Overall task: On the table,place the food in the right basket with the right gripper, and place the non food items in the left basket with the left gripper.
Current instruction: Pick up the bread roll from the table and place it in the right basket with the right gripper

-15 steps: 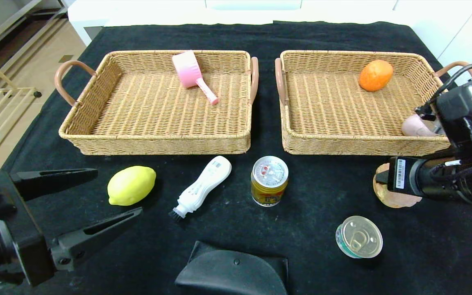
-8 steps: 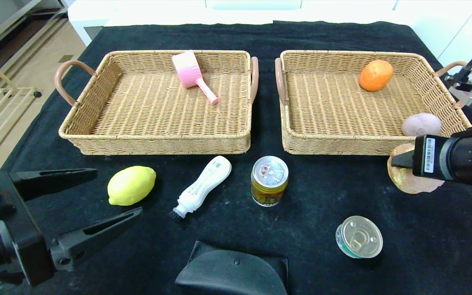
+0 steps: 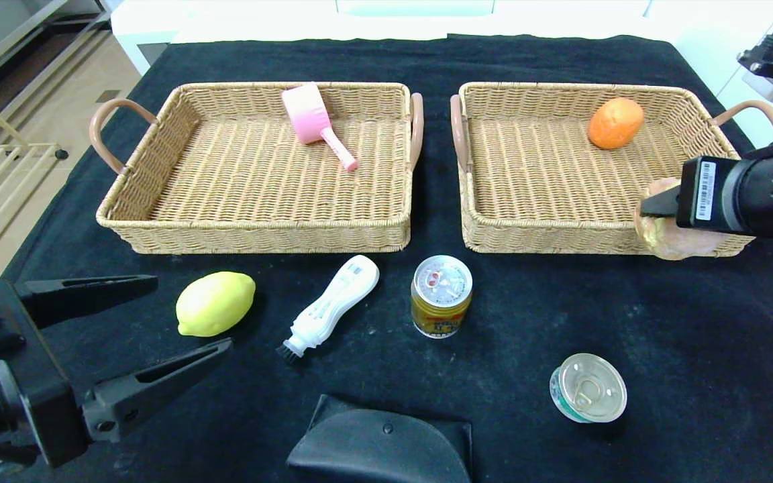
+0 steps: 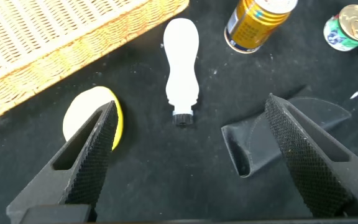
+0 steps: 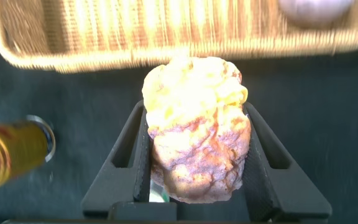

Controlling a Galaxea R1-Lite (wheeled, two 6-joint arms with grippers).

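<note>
My right gripper [image 3: 655, 213] is shut on the lumpy tan bun [image 5: 194, 143] and holds it in the air at the near right corner of the right basket [image 3: 561, 236]. Low at the near left, my left gripper [image 3: 192, 312] stands open and empty above the table [image 3: 527, 322]. The yellow lemon [image 3: 215, 303] lies by one of its fingers. To the right of it lies the white brush [image 3: 329, 305], bristles toward me. The gold can [image 3: 441, 295] stands in the middle. The green tin [image 3: 588, 388] sits at the near right, the black pouch [image 3: 380, 446] at the front edge.
The left basket [image 3: 252, 231] holds a pink scoop [image 3: 316, 124]. An orange fruit [image 3: 615, 123] lies at the back of the right basket. A pale round item [image 5: 316, 9] shows inside that basket in the right wrist view. A strip of black cloth separates the baskets.
My right gripper has lifted the bun off the table and carried it back and to the right, up to the right basket's near right corner. The left arm has not moved.
</note>
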